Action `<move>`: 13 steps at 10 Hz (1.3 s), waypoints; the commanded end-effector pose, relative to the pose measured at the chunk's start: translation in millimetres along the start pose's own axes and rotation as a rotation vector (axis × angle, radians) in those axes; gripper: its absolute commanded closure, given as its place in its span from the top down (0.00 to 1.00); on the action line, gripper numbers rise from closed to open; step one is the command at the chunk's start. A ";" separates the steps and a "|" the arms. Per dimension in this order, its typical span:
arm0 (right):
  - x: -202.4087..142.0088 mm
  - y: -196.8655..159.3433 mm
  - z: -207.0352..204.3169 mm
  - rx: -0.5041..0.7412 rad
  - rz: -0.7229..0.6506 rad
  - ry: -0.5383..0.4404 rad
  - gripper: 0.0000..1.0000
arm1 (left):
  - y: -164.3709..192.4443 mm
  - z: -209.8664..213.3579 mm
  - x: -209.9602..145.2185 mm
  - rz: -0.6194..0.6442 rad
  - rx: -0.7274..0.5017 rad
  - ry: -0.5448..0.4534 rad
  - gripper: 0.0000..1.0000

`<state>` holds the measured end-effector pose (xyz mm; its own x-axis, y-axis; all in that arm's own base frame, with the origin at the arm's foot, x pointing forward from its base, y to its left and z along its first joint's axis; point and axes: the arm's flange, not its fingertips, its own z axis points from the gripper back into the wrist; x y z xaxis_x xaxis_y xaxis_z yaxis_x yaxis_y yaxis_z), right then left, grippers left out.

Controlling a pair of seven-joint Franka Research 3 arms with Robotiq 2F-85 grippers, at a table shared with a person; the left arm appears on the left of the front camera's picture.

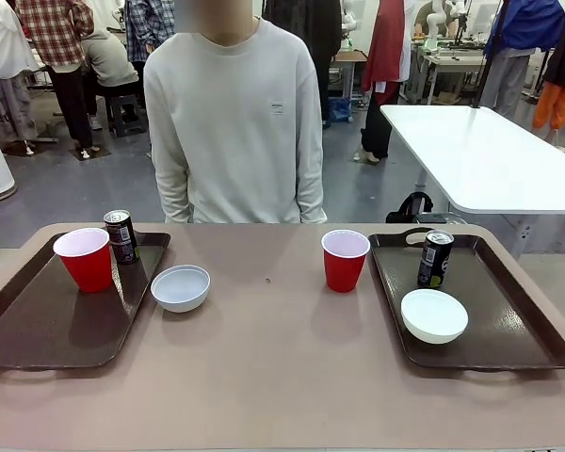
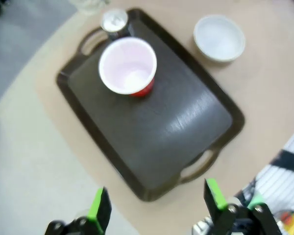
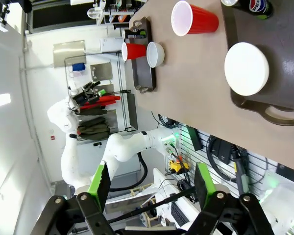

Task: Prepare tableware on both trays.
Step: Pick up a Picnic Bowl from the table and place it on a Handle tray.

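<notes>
White bowl (image 1: pixel 181 287) sits on the counter (image 1: pixel 282 377) just right of the left tray (image 1: pixel 47 320), nearest the left arm. Red cup (image 1: pixel 345 260) stands upright just left of the right tray (image 1: pixel 508 330), nearest the right arm. Left claw (image 2: pixel 157 198) wide open, empty, over its tray's handle end. Right claw (image 3: pixel 152 178) wide open, empty, off the counter edge. Left wrist view blurry.

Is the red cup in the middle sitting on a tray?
No, off it. The red cup stands upright on the bare table, just beside the right tray and its rim.
</notes>
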<state>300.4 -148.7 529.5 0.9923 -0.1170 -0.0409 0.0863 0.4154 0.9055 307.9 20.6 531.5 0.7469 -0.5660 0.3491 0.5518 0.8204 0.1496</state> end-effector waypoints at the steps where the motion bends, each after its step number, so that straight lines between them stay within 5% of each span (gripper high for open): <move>1: -0.5 1.8 -0.5 0.019 0.002 -0.004 0.90 | -79.7 -46.5 12.9 -0.003 0.171 0.147 1.00; 4: -0.5 1.8 -0.5 0.019 0.002 -0.004 0.90 | -152.9 -90.9 44.0 0.154 0.256 0.230 1.00; 6: -0.5 1.8 -0.5 0.019 0.002 -0.004 0.90 | -179.1 -114.9 50.8 0.234 0.185 0.236 1.00; 10: -0.5 1.8 -0.5 0.019 0.002 -0.004 0.90 | -180.3 -143.7 65.8 0.228 -0.002 0.208 1.00; 11: -0.5 1.8 -0.5 0.019 0.002 -0.004 0.90 | -188.5 -130.7 84.6 0.242 0.099 0.269 1.00; 13: -0.5 1.8 -0.5 0.019 0.002 -0.004 0.90 | -188.5 -130.7 84.6 0.242 0.099 0.269 1.00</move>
<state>300.1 -148.7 529.8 0.9921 -0.1184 -0.0403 0.0865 0.4167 0.9049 321.2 -191.6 408.3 0.9265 -0.3514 0.1344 0.3305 0.9309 0.1555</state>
